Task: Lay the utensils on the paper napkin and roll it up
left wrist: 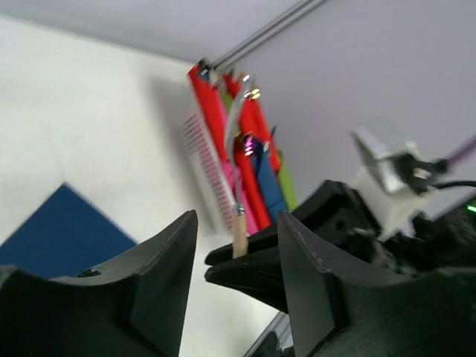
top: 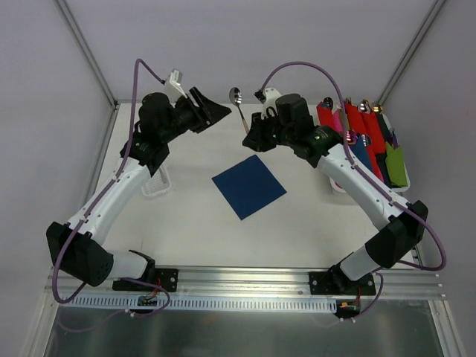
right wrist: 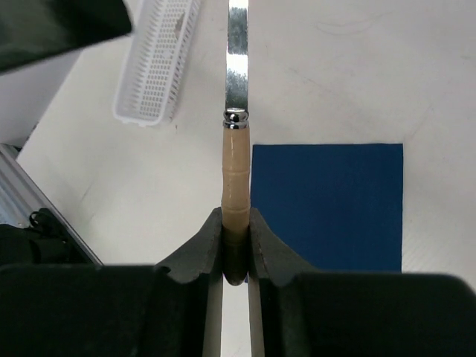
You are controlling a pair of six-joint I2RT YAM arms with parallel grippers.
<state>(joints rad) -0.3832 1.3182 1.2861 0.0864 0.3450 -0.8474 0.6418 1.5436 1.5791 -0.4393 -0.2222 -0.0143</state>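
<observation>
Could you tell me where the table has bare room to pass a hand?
Free: between the navy-blue square paper napkin and the near aluminium rail; between it and the white mesh basket. Crowded: the far edge, where the left gripper and right gripper cluster by the tan-handled silver spoon, and beside the coloured rolled napkins.

White slotted basket (top: 155,183) lying on the left of the white table (top: 201,230). Far right, another white basket (left wrist: 204,149) packed with red, pink, blue and green napkin rolls (top: 355,123), shiny utensil tips (top: 364,106) poking out. Aluminium rail (top: 245,277) along the near edge.
</observation>
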